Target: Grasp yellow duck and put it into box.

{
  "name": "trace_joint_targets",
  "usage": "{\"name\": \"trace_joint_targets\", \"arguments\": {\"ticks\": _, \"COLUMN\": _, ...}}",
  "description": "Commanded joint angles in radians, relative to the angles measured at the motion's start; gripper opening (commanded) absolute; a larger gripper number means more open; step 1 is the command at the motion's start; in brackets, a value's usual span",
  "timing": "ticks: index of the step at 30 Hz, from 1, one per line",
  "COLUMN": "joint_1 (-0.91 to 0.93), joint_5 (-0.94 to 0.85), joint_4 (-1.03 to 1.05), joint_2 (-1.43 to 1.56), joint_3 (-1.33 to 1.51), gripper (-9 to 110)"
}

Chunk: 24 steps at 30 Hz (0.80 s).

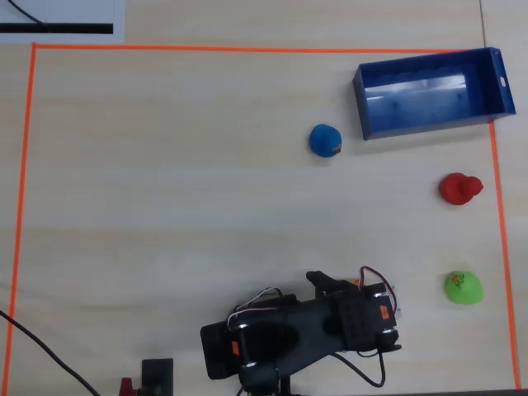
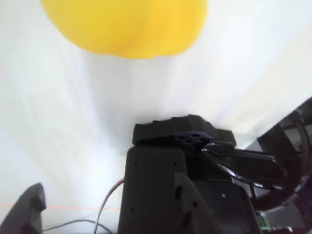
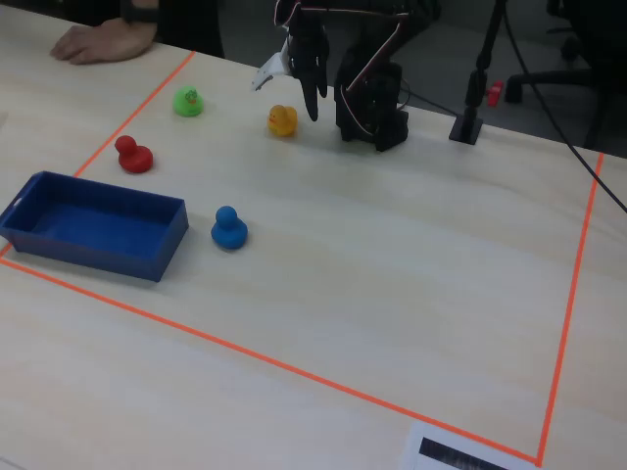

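Sitting on the pale wooden table (image 3: 411,255) just beside the arm's base, the yellow duck (image 3: 282,120) rests upright and untouched, its rounded body filling the top of the wrist view (image 2: 126,24). It looks like a small hollow rubber toy: light, soft enough to give under pressure, smooth and likely to squirt out of a pinch set too high on the head. The broad lower body, taken across its flanks, seems the safest hold. The gripper (image 3: 289,78) hangs just to one side of it with its jaws parted, one dark finger and one pale finger splayed, holding nothing. Farther out, the green duck (image 3: 188,101) and red duck (image 3: 133,155) lie toward the box (image 3: 162,257), which stands empty well apart from the yellow duck, with a blue duck (image 3: 228,227) just beside it.
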Motion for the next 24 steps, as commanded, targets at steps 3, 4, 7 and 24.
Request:
{"name": "trace_joint_targets", "arguments": {"ticks": 3, "joint_1": 0.005, "joint_5": 0.006, "joint_4": -0.143, "joint_2": -0.124, "joint_3": -0.012, "gripper": 37}}
{"name": "trace_joint_targets", "arguments": {"ticks": 4, "joint_1": 0.008, "joint_5": 0.003, "joint_4": -0.163, "joint_2": -0.15, "joint_3": -0.018, "gripper": 37}}
{"name": "trace_joint_targets", "arguments": {"ticks": 7, "joint_1": 0.018, "joint_5": -0.002, "joint_4": -0.198, "joint_2": -0.218, "joint_3": -0.044, "gripper": 37}}
{"name": "trace_joint_targets", "arguments": {"ticks": 24, "joint_1": 0.035, "joint_5": -0.017, "joint_4": -0.339, "joint_2": -0.411, "joint_3": -0.114, "gripper": 38}}
